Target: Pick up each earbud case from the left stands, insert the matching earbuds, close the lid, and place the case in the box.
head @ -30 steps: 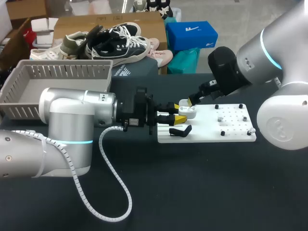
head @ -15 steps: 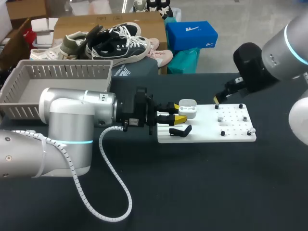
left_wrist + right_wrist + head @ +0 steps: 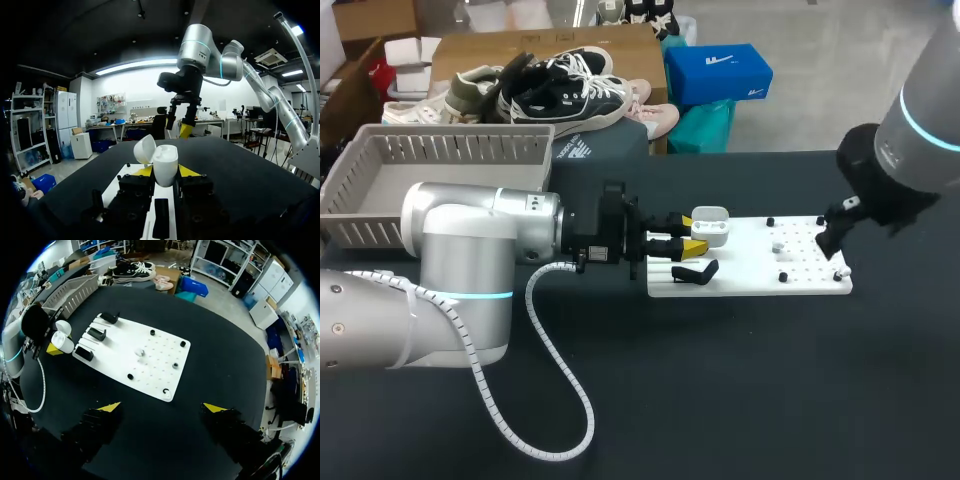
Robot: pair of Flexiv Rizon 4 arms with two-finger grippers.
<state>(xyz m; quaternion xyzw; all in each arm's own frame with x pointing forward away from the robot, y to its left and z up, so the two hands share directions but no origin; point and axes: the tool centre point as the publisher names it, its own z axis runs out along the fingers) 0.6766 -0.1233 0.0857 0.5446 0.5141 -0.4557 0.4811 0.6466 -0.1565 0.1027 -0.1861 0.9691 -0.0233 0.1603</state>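
Observation:
A white earbud case (image 3: 710, 228) with its lid open hangs over the left end of the white board (image 3: 740, 272). My left gripper (image 3: 682, 240) is shut on it. The left wrist view has the case (image 3: 165, 165) upright between the yellow tips, lid (image 3: 144, 149) tipped back. My right gripper (image 3: 832, 238) hovers high over the board's right end, open and empty. From the right wrist view its own gripper (image 3: 162, 407) looks down on the board (image 3: 155, 365), the case (image 3: 62, 342) and a small white earbud (image 3: 140, 353).
Black stands (image 3: 97, 333) sit at the board's left end, and black pegs (image 3: 152, 332) dot its right half. A grey slatted basket (image 3: 450, 145) stands at the table's back left. A white cable (image 3: 560, 370) loops over the dark tabletop under my left arm.
My right arm has drawn back from the case, moving right across the board to its right end. The left arm and the case have kept still.

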